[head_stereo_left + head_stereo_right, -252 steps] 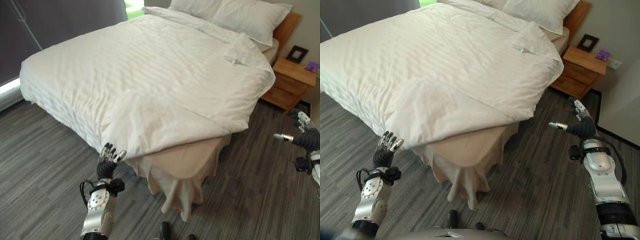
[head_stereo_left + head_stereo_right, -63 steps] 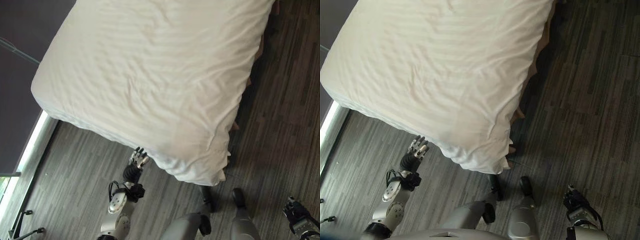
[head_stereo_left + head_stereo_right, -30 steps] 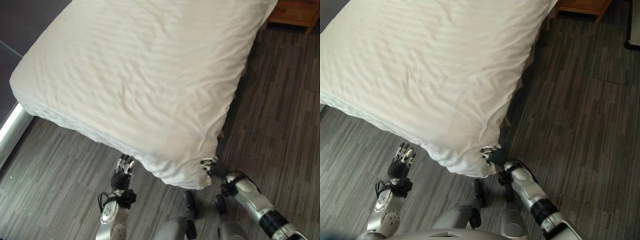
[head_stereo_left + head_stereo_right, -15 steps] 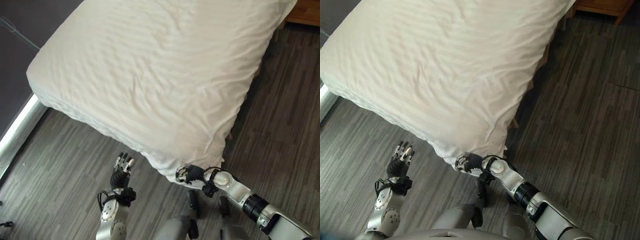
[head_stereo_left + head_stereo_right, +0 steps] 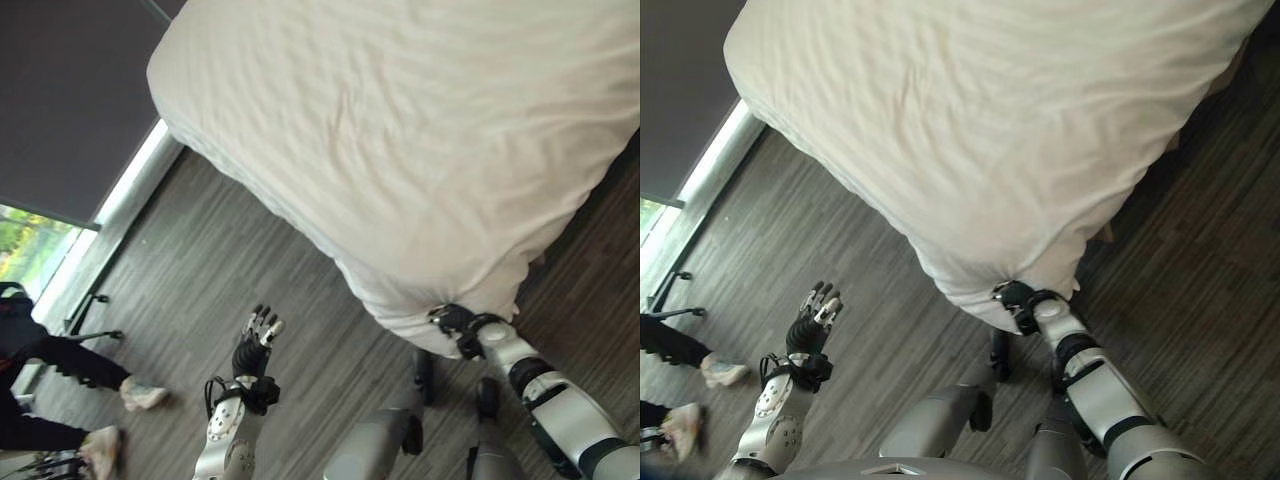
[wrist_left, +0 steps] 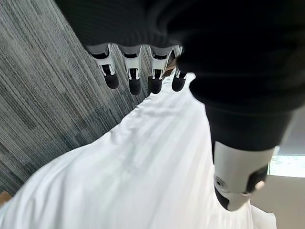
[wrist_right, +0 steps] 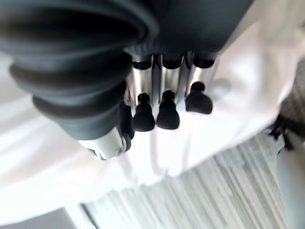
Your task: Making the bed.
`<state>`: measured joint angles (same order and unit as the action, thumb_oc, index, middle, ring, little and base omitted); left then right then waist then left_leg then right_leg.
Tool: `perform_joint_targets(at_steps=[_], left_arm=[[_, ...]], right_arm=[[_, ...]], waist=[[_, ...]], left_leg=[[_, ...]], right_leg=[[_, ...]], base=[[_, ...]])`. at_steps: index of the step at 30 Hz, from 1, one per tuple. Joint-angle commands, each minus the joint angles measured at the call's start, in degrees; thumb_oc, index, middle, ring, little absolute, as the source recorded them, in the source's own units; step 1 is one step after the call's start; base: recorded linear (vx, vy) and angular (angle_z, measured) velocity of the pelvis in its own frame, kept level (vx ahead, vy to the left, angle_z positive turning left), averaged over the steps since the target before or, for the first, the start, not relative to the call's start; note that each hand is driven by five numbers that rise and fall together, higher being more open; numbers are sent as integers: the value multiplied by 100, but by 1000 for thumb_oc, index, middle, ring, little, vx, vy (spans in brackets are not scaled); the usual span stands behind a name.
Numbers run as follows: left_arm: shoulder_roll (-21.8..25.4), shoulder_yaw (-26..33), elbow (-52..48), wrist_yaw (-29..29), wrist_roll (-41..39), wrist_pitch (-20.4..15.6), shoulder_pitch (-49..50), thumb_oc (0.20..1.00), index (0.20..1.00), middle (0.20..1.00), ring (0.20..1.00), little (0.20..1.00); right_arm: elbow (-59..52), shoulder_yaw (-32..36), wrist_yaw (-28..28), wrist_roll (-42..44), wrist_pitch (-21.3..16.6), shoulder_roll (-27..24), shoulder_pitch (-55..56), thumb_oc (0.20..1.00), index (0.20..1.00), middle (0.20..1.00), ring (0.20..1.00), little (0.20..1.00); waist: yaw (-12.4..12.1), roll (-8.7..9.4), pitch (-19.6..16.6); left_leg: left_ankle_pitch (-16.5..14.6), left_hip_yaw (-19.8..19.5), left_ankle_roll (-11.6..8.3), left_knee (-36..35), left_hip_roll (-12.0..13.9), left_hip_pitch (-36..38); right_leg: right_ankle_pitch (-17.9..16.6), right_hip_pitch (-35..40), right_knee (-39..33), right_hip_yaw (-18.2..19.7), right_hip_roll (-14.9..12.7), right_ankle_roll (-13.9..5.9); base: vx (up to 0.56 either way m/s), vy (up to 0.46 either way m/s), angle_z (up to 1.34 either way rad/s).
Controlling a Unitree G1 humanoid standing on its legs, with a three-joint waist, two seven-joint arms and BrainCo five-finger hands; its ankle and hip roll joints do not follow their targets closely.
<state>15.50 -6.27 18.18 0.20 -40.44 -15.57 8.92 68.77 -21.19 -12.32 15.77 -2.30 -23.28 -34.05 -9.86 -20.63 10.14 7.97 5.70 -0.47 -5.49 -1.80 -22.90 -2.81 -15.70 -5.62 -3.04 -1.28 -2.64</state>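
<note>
A white striped duvet (image 5: pixel 420 150) covers the bed, and its near corner hangs down toward me. My right hand (image 5: pixel 452 320) is at that corner. In the right wrist view its fingers (image 7: pixel 164 109) curl against the white cloth, with the thumb close beside them, pinching it. My left hand (image 5: pixel 256 338) is raised over the floor, well clear of the bed's edge. Its fingers (image 6: pixel 143 81) are straight and hold nothing. Past them the duvet (image 6: pixel 143 181) lies smooth.
A person's dark-clad legs (image 5: pixel 45 352) and light shoes (image 5: pixel 140 397) are on the floor at the far left, by a low window sill (image 5: pixel 130 190) under a dark blind. Dark striped carpet (image 5: pixel 210 270) runs along the bed's side.
The whole view has swung toward the window side, bringing the person into sight. My right hand has moved to the duvet's corner. My left hand now stands farther from the bed's edge.
</note>
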Motion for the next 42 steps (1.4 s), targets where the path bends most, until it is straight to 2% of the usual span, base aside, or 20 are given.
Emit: perform_joint_targets(at_steps=[1, 5, 7, 8, 10, 11, 12, 14, 16, 17, 18, 20, 21, 22, 25, 27, 28, 34, 40, 42], left_arm=[[39, 39, -52, 15, -297, -195, -572, 1000, 1000, 1000, 1000, 1000], [2, 288, -175, 13, -304, -188, -517, 1000, 1000, 1000, 1000, 1000], [-4, 370, -238, 16, -280, -191, -488, 1000, 1000, 1000, 1000, 1000], [-1, 356, -241, 18, -279, -190, -484, 1000, 1000, 1000, 1000, 1000], [-4, 543, -307, 29, -252, -189, -429, 1000, 1000, 1000, 1000, 1000], [-3, 541, -308, 29, -252, -189, -429, 1000, 1000, 1000, 1000, 1000], [-25, 677, -319, 35, -248, -196, -420, 1000, 1000, 1000, 1000, 1000], [-19, 804, -319, 49, -214, -221, -409, 1000, 1000, 1000, 1000, 1000], [-16, 847, -271, 68, -153, -235, -405, 1000, 1000, 1000, 1000, 1000], [-6, 877, -247, 81, -90, -250, -413, 1000, 1000, 1000, 1000, 1000], [0, 944, -137, 131, 19, -312, -454, 1000, 1000, 1000, 1000, 1000], [-11, 964, -54, 185, 28, -341, -474, 1000, 1000, 1000, 1000, 1000], [-41, 978, 180, 212, 32, -336, -547, 1000, 1000, 1000, 1000, 1000], [-25, 974, 188, 209, 29, -340, -544, 1000, 1000, 1000, 1000, 1000], [25, 1046, 207, 327, 302, -346, -582, 1000, 1000, 1000, 1000, 1000], [32, 1060, 199, 347, 362, -337, -578, 1000, 1000, 1000, 1000, 1000], [45, 1070, 173, 371, 422, -318, -586, 1000, 1000, 1000, 1000, 1000], [81, 1033, 131, 369, 800, -243, -561, 1000, 1000, 1000, 1000, 1000], [52, 1108, 114, 235, 997, -262, -481, 1000, 1000, 1000, 1000, 1000], [-62, 1058, 142, 226, 808, -258, -511, 1000, 1000, 1000, 1000, 1000]], right_arm=[[472, 649, 827, 489, -111, -816, -284, 200, 200, 200, 200, 200], [1112, 2135, 891, 1286, -82, -1131, 978, 200, 200, 200, 200, 200], [1230, 2613, 872, 1569, -56, -1219, 1391, 200, 200, 200, 200, 200], [1221, 2628, 870, 1570, -55, -1220, 1412, 200, 200, 200, 200, 200], [1294, 3370, 915, 1891, -84, -1378, 2120, 200, 200, 200, 200, 200], [1292, 3373, 916, 1891, -83, -1377, 2125, 200, 200, 200, 200, 200], [1275, 3700, 986, 1965, -142, -1399, 2523, 200, 200, 200, 200, 200], [1107, 4121, 1134, 2148, -278, -1406, 2898, 200, 200, 200, 200, 200], [1019, 4279, 1182, 2196, -333, -1334, 3097, 200, 200, 200, 200, 200], [780, 4475, 1284, 2366, -494, -1272, 3230, 200, 200, 200, 200, 200], [407, 4602, 1328, 2588, -715, -1097, 3405, 200, 200, 200, 200, 200], [-42, 4629, 1402, 2708, -874, -858, 3552, 200, 200, 200, 200, 200], [-588, 4567, 1382, 2819, -1048, -645, 3693, 200, 200, 200, 200, 200], [-630, 4572, 1405, 2807, -1042, -612, 3720, 200, 200, 200, 200, 200], [-2405, 4221, 1371, 2792, -1312, -95, 3867, 200, 200, 200, 200, 200], [-2810, 4142, 1398, 2782, -1306, 49, 3901, 200, 200, 200, 200, 200], [-3527, 3960, 1284, 2729, -1348, 201, 3978, 200, 200, 200, 200, 200], [-4696, 3576, 1158, 2358, -1313, 429, 4118, 200, 200, 200, 200, 200], [-5133, 3584, 996, 2130, -1281, 632, 4412, 200, 200, 200, 200, 200], [-5035, 3167, 899, 2023, -1206, 694, 4339, 200, 200, 200, 200, 200]], waist=[[134, 52, 82], [444, 27, 62], [603, 41, 63], [597, 39, 63], [861, 114, 58], [859, 114, 59], [1026, 220, 46], [1181, 340, 10], [1236, 414, -5], [1319, 492, -39], [1442, 654, -143], [1506, 763, -181], [1600, 939, -313], [1605, 958, -291], [1682, 1261, -510], [1681, 1331, -565], [1664, 1455, -632], [1650, 1677, -701], [1663, 1760, -734], [1638, 1780, -783]], left_leg=[[-452, 145, -50, 49, -253, 500], [-567, 158, -4, 49, -273, 659], [-631, 165, 4, 49, -280, 722], [-634, 160, 5, 49, -281, 735], [-713, 184, 42, 49, -283, 837], [-713, 184, 42, 49, -283, 841], [-764, 221, 59, 49, -267, 915], [-816, 242, 88, 49, -253, 1034], [-844, 251, 101, 49, -250, 1133], [-875, 277, 107, 49, -237, 1214], [-914, 298, 111, 49, -210, 1359], [-937, 301, 115, 49, -200, 1486], [-969, 312, 122, 49, -180, 1647], [-973, 309, 122, 49, -182, 1681], [-1045, 354, 137, 49, -135, 1973], [-1069, 373, 142, 49, -129, 2039], [-1103, 381, 160, 49, -123, 2150], [-1193, 434, 204, 49, -87, 2452], [-1206, 611, 199, 49, -84, 2408], [-1213, 639, 214, 49, -85, 2408]], right_leg=[[-93, -265, 62, -71, -174, -159], [20, -111, 62, -73, -189, -177], [70, -54, 62, -60, -191, -192], [75, -40, 62, -64, -192, -194], [111, 42, 62, -29, -191, -202], [112, 46, 62, -29, -191, -202], [133, 112, 62, -6, -179, -198], [166, 216, 62, 17, -173, -188], [181, 311, 62, 31, -167, -186], [198, 381, 62, 45, -155, -183], [208, 510, 62, 65, -134, -187], [221, 635, 62, 83, -122, -174], [223, 803, 62, 102, -102, -152], [231, 838, 62, 99, -104, -152], [233, 1114, 62, 123, -61, -149], [240, 1172, 62, 130, -58, -151], [263, 1282, 65, 142, -45, -144], [364, 1463, 314, 146, -19, -167], [212, 1446, 152, 77, -27, -265], [161, 1447, 116, 79, -41, -301]], base=[[42, 15, 4], [70, 48, 6], [40, 40, -1], [34, 43, -8], [24, 42, -7], [11, 31, -3], [8, 27, -4], [22, 32, -8], [20, 15, -10], [10, 24, -14], [18, 29, -24], [12, 19, -24], [1, 14, -11], [-8, 26, -9], [-29, 28, -5], [-13, 17, -13], [-8, 16, -8], [-8, 8, 3], [-57, 45, -11], [-27, 47, -10]])
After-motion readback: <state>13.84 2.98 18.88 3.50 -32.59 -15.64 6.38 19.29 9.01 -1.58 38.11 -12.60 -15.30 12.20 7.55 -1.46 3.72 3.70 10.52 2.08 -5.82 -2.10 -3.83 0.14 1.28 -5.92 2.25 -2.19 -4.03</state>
